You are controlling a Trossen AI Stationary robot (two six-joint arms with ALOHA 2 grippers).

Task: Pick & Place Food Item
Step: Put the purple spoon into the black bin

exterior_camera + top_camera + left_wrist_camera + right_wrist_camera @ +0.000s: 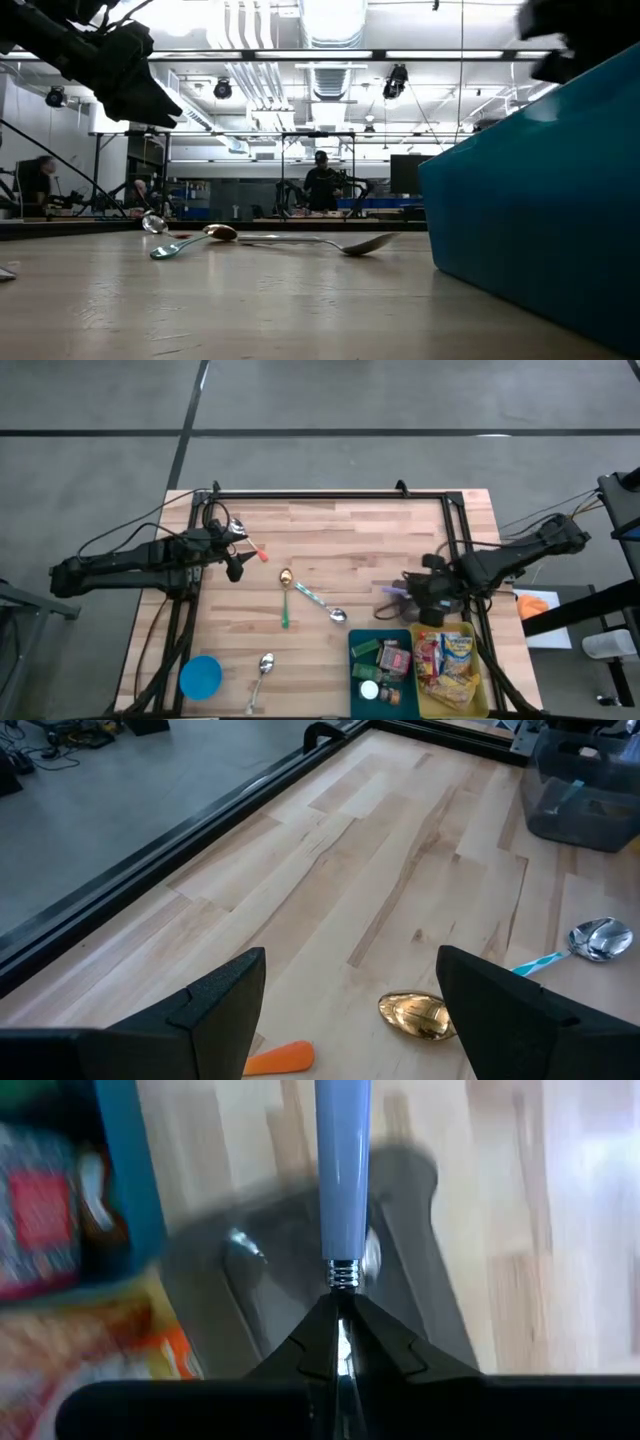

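**Right gripper clamped on blue-handled utensil beside the bins; left gripper wide, empty**

Landmark: teal bin [381, 665], at the table's near right.

Right arm reaches in from the table's right edge, forearm angled down toward the wood. Right gripper [432, 600] sits just behind the yellow bin. In the right wrist view the fingers are pinched together on a metal stem that ends in a light blue handle [342, 1170], which points straight out from the fingertips [318, 1342]. What kind of utensil it is cannot be told. A grey container [300, 1280] lies under the handle.

Left arm stretches in from the far left side, roughly level, well apart from the teal bin. Left gripper [236, 560] has its fingers spread wide with nothing between them.

Food items: packets lie in the teal bin and in the yellow bin [452, 670] touching its right side.

On the wood left of the teal bin: gold spoon [285, 578] with green handle, silver spoon [337, 616] with teal handle, plain spoon [264, 665], blue lid [201, 677]. An orange piece [278, 1059] lies just beside the left gripper.
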